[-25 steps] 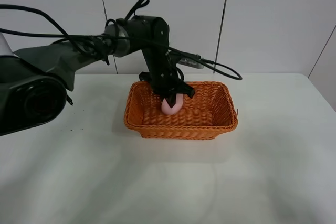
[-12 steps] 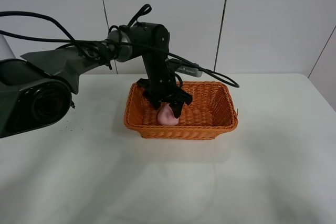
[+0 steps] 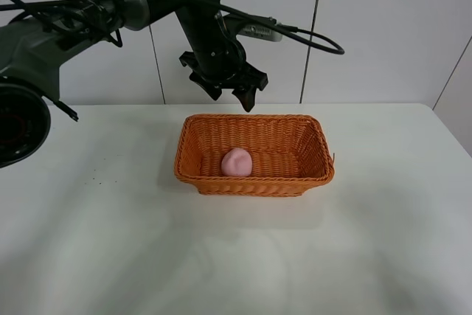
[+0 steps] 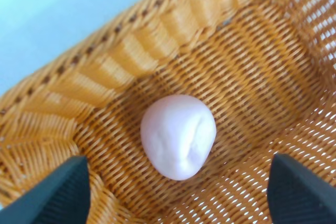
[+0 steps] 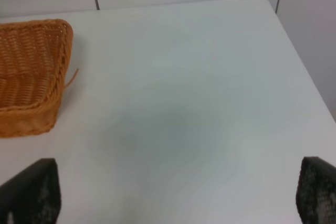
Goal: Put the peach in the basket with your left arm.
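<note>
The pale pink peach (image 3: 237, 162) lies on the floor of the orange woven basket (image 3: 317, 149), in its left half. My left gripper (image 3: 225, 92) hangs open and empty in the air above the basket's back rim, clear of the peach. In the left wrist view the peach (image 4: 178, 136) rests on the basket's weave (image 4: 121, 59), and the gripper (image 4: 178, 195) shows two black fingertips (image 4: 55, 192) spread wide on either side. My right gripper (image 5: 176, 192) is open over bare table to the right of the basket (image 5: 31, 72).
The basket stands on a white table (image 3: 110, 241) against a white panelled wall. Black cables (image 3: 302, 35) trail from the left arm behind the basket. The table's right edge (image 5: 310, 72) shows in the right wrist view.
My left gripper lowered the peach onto the basket floor, opened and let it go, then rose well above the basket. The peach now lies free inside.
</note>
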Controlling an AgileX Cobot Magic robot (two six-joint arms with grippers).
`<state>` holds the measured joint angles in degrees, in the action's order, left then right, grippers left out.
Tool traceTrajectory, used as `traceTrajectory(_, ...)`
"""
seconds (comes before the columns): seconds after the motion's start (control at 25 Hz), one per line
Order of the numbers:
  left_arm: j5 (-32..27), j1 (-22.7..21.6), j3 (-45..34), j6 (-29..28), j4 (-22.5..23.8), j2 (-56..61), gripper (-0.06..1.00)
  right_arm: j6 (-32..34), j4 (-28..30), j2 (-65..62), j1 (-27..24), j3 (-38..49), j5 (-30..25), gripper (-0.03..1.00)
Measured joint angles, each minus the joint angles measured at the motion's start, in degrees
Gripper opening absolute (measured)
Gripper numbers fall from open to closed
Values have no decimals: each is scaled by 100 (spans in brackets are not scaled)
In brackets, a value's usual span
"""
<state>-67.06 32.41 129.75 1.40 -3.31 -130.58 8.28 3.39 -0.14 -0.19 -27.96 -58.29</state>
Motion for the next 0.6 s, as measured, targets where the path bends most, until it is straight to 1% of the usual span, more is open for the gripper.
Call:
traceTrajectory(0.12,0,-172,-1,4,0,-13,81,0,0,0,0,0,0,69)
traceTrajectory(0.24,0,-516,-47,4,0,-52,81,0,0,0,0,0,0,69)
traceTrajectory(0.36,0,-1045,-189,48,0,-59,81,0,0,0,0,0,0,69)
traceTrajectory(0.6,0,-2439,-297,78,59,-92,81,0,0,0,0,0,0,69)
